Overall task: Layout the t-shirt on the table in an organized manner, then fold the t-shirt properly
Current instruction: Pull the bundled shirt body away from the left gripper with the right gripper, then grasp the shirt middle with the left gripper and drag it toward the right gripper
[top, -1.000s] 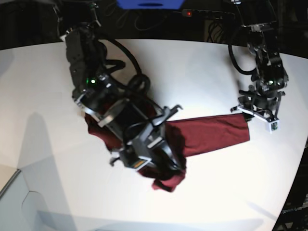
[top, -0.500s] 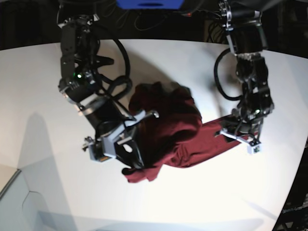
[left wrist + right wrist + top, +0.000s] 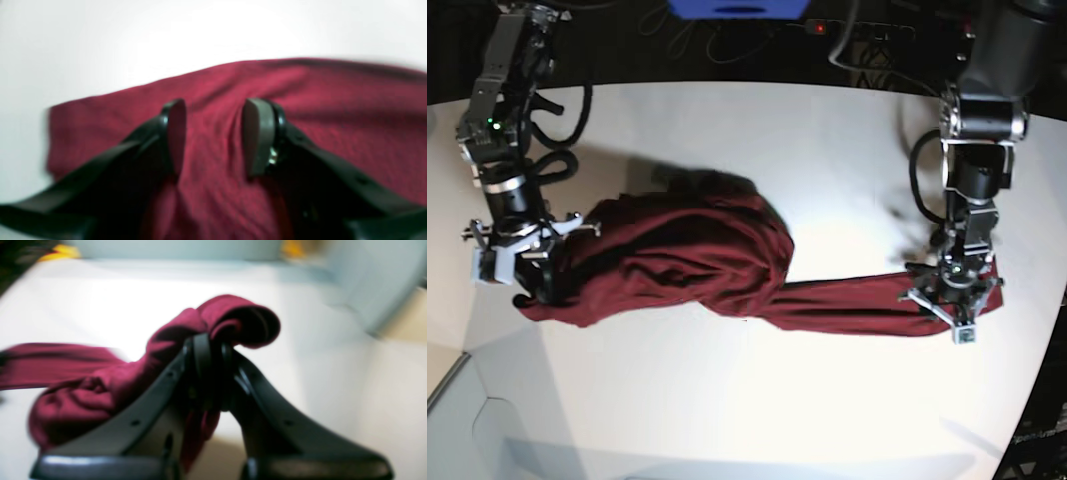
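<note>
The maroon t-shirt [image 3: 697, 260] lies bunched across the middle of the white table [image 3: 777, 400], with one long sleeve stretched out to the right. At the shirt's left end my right gripper [image 3: 522, 275] is shut on a fold of the t-shirt [image 3: 100, 390]; in its wrist view the cloth curls over the right gripper [image 3: 211, 350]. My left gripper [image 3: 954, 305] stands at the sleeve's right end. In the left wrist view the left gripper [image 3: 213, 136] is open, its jaws apart over the flat t-shirt [image 3: 300, 100], with a slight ridge of cloth between them.
The table's curved far edge meets a dark background with black cables and a blue object [image 3: 737, 8]. A pale panel [image 3: 467, 420] sits at the lower left corner. The table edge runs close to the left arm on the right side.
My right arm has swung far to the view's left, dragging the shirt's body out sideways. My left arm has come down and forward onto the sleeve's right end.
</note>
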You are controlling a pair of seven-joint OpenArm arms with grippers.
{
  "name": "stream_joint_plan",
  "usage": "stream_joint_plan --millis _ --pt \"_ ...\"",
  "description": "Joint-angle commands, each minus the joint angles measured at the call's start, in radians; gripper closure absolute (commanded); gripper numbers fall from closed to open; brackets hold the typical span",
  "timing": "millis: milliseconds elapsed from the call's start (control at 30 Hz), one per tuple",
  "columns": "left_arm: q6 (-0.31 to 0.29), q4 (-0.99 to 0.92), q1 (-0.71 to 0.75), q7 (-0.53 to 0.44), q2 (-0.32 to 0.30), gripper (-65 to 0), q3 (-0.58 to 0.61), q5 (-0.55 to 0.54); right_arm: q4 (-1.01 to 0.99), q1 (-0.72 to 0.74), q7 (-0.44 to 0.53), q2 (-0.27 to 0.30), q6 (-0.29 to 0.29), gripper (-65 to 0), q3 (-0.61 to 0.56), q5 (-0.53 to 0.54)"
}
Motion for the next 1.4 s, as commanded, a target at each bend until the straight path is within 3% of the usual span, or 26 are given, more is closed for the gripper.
stream_joint_plan --millis 0,333,433,567,667,767,867,933,1167,1267,1367 --pt "0.006 0.007 -0.056 -0.022 -0.007 -27.9 0.010 0.007 0.018 0.005 0.042 0.005 0.006 0.0 0.003 0.015" --pt "0.007 0.008 -0.300 -0.025 0.042 -27.9 0.012 0.006 -0.034 0.042 0.042 0.006 0.003 0.0 0.052 0.011" --pt "0.007 0.008 -0.309 -0.017 0.066 -27.9 0.013 0.006 -0.046 0.072 0.001 0.006 0.003 0.0 0.095 0.011" --pt "0.007 0.074 -0.243 0.079 0.075 -27.8 0.009 0.004 -0.117 0.108 -0.056 0.003 0.001 -0.7 0.166 0.011" --pt "0.007 0.193 -0.146 0.099 0.111 -27.8 0.009 0.004 -0.235 0.155 -0.064 -0.015 0.001 -7.7 0.229 0.012" --pt "0.007 0.329 -0.034 0.144 0.123 -27.9 0.010 0.006 -0.313 0.180 -0.065 -0.017 0.001 -20.6 0.278 0.012" --pt "0.007 0.455 0.039 0.236 0.152 -27.9 0.009 0.006 -0.282 0.169 -0.064 -0.025 0.001 -29.9 0.315 0.015" --pt "0.007 0.550 0.101 0.291 0.166 -27.9 0.009 0.006 -0.232 0.135 -0.062 -0.049 0.003 -32.6 0.325 0.017" --pt "0.000 0.598 0.219 0.311 0.223 -28.0 0.053 0.015 -0.071 0.022 -0.062 -0.130 0.008 -32.8 0.249 0.017" --pt "0.003 0.490 0.205 0.305 0.223 -28.0 0.073 0.015 -0.048 -0.052 -0.058 -0.149 0.008 -32.7 0.134 0.017" --pt "0.004 0.358 0.157 0.225 0.215 -28.0 0.068 0.015 -0.046 -0.110 -0.054 -0.150 0.008 -32.7 0.019 0.017"
